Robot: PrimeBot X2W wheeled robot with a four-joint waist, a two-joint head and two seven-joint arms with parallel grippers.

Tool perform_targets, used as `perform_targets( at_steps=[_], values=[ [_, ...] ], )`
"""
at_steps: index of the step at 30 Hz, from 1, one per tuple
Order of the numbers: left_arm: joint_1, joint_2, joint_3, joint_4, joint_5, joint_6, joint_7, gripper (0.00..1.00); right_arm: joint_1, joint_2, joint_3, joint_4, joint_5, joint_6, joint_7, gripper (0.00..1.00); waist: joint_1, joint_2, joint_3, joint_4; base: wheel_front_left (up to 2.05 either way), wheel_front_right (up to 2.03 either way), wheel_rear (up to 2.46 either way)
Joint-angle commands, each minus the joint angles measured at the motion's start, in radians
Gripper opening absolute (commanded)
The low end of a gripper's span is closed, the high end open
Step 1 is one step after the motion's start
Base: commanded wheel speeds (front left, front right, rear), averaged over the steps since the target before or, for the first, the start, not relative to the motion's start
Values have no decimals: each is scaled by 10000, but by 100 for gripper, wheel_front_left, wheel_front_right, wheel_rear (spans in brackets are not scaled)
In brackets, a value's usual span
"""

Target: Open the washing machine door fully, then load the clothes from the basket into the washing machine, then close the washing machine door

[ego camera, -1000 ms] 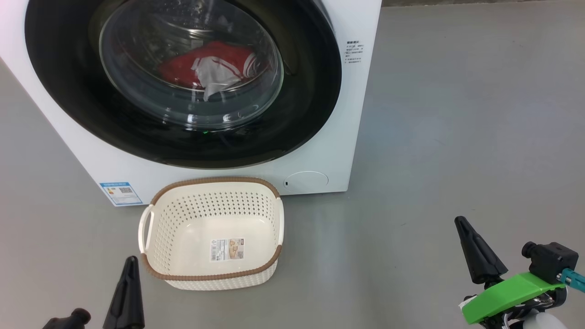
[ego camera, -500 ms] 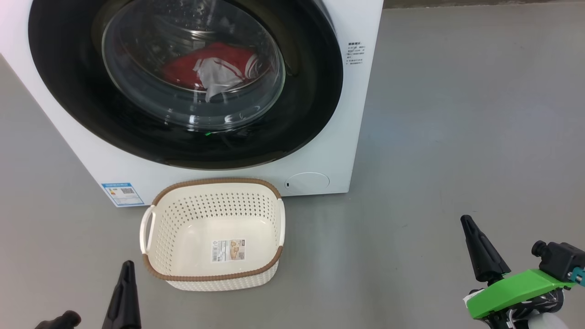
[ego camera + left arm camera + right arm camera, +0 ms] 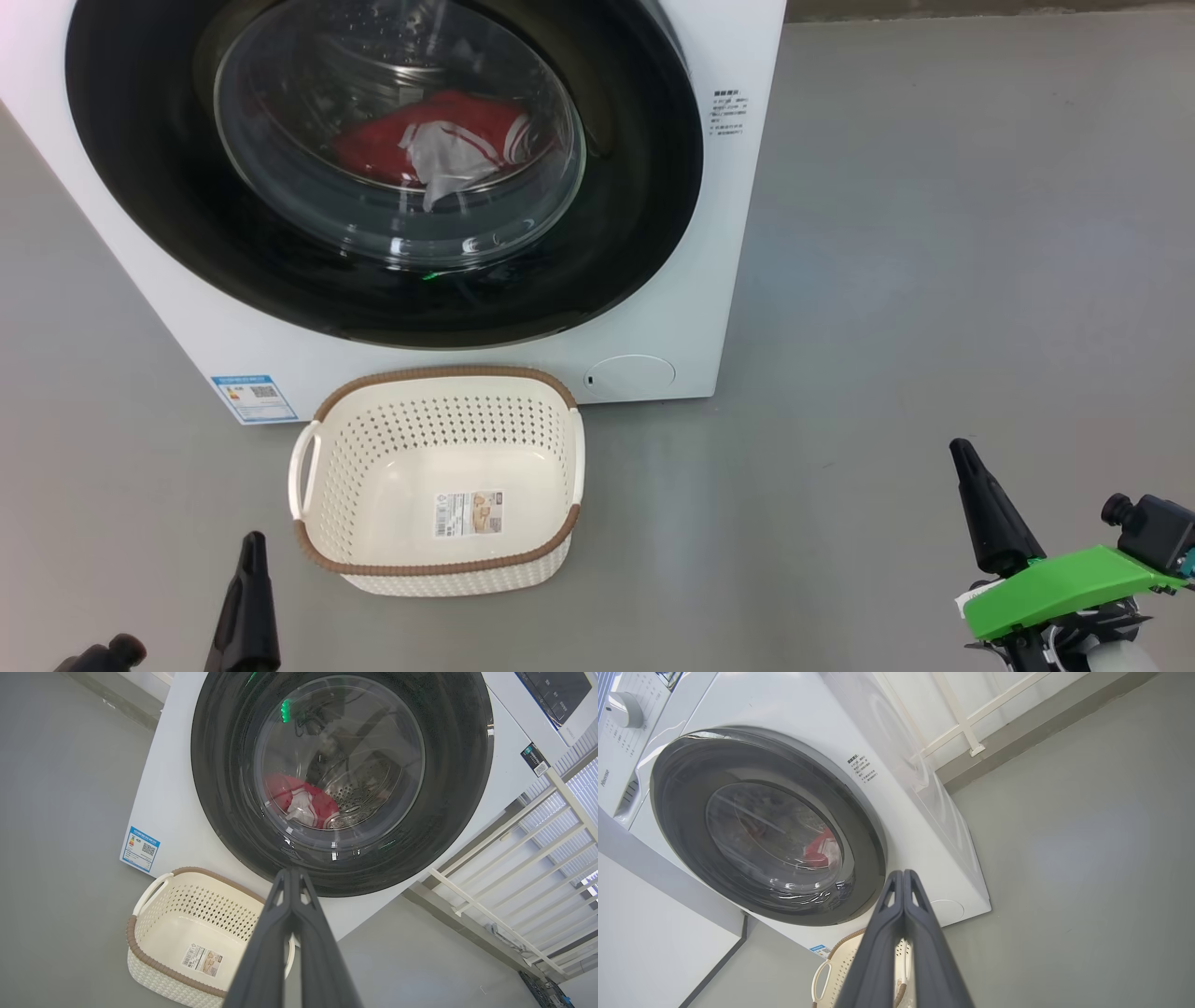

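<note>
Your left gripper [image 3: 250,546] has its two dark fingers pressed together with nothing between them; your right gripper [image 3: 962,453] is the same, fingers closed tip to tip and carrying nothing; in each wrist view the pair rises as one narrow wedge. The basket [image 3: 439,411] sits on the grey floor [image 3: 934,280] just beside the left gripper, ahead of its tips and toward the right gripper's side, close to the near left corner of the brown rim but not touching it; it holds no garment, and you can see the sticker [image 3: 470,513] on its bare bottom. From the right gripper the basket is well apart, off toward the left arm's side, with open floor between. The washing machine [image 3: 719,280] stands beyond the basket, farther ahead of both grippers; the washing machine door [image 3: 411,238] lies closed against its front, and neither gripper touches it. The clothes [image 3: 439,140] are inside the drum, behind the door's glass window, red with a white panel showing; from the left gripper they lie straight ahead and above the tips, past the basket; from the right gripper they are ahead and toward the left arm's side. A small blue label [image 3: 254,397] sits on the machine's lower corner, ahead of the left gripper; a round flap [image 3: 630,375] sits on the other lower corner, nearer the right gripper's side.
</note>
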Motion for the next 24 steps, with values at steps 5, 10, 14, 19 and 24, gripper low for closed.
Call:
perform_targets(
  at_steps=[5,10,14,19,24],
  values=[
    [-456,208,197,-97,-720,-43,155,0,-134,43,-149,-218,606,-9,186,0,-1,-1,-23,15,0,0,0],
    [-512,227,236,-27,-1250,-48,291,0,-121,136,-252,-215,1041,-10,331,0,-1,-1,-43,29,0,0,0],
    [-557,242,268,29,-1673,-52,401,0,-110,211,-335,-213,1389,-11,447,0,-1,-1,-59,39,0,0,0],
    [-613,259,310,99,-2200,-57,539,0,-96,305,-440,-210,1822,-12,592,0,-1,-1,-80,53,0,0,0],
    [-669,275,353,170,-2726,-62,679,0,-83,399,-546,-207,2255,-13,739,0,-1,-1,-100,66,0,0,0]
  ],
)
